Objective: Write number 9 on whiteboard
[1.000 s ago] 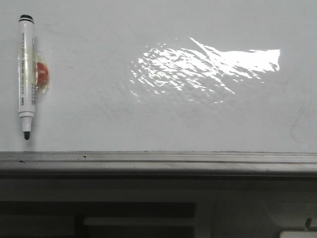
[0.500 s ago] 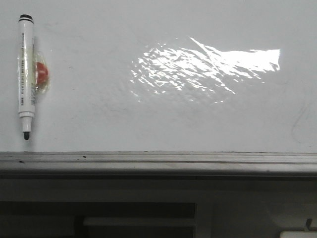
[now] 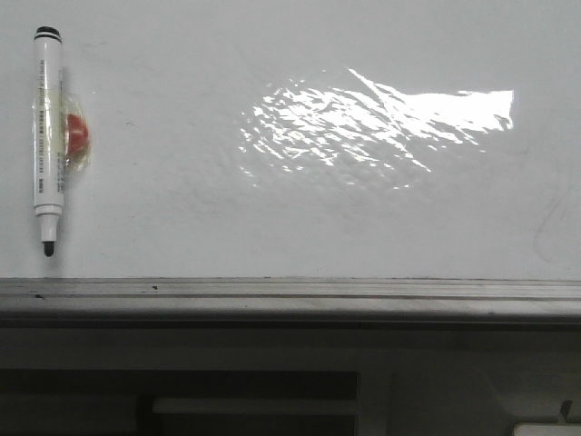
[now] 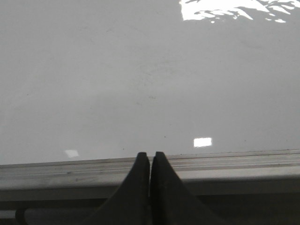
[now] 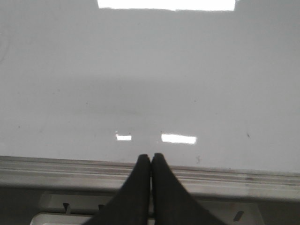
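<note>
Whiteboard [image 3: 300,227] fills the front view, a glossy white board standing upright with a bright wrinkled patch of glare [image 3: 381,123] right of its middle and a grey metal tray [image 3: 290,295] running along its bottom edge. No drawn figure shows on it; a faint curved smudge near the right edge may be an old trace, though it is too pale to tell. At the far left a white marker [image 3: 48,141] hangs upright on the board with its black tip pointing down, and a small red round piece [image 3: 77,132], wrapped in clear tape, sits touching its right side.

Neither arm shows in the front view. In the left wrist view the left gripper [image 4: 150,157] has its two dark fingers pressed together with nothing between them, their tips level with the tray edge and facing the board. The right gripper [image 5: 150,159] looks the same in its own view: fingers closed against each other, holding nothing, tips over the tray.
</note>
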You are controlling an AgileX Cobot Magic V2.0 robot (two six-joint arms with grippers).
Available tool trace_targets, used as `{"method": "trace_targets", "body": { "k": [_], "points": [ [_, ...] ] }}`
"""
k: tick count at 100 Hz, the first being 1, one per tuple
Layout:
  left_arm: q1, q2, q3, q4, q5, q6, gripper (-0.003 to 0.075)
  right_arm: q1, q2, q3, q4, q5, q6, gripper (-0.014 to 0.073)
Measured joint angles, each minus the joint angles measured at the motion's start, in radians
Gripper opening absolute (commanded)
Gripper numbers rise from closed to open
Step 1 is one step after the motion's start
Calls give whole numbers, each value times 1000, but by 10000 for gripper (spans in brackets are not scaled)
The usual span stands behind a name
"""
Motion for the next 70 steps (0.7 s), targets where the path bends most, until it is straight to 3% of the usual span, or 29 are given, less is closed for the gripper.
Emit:
{"method": "trace_targets", "body": {
  "k": [13,32,70],
  "points": [
    [0,0,0,7,-46,-2,-20,0,0,2,23,-68,0,-41],
    [0,0,0,-102,-180,-7,-20,0,0,2,32,-260,0,-41],
    [0,0,0,-86,-219,-7,-20,0,0,2,36,-275,0,-41]
  ]
}}
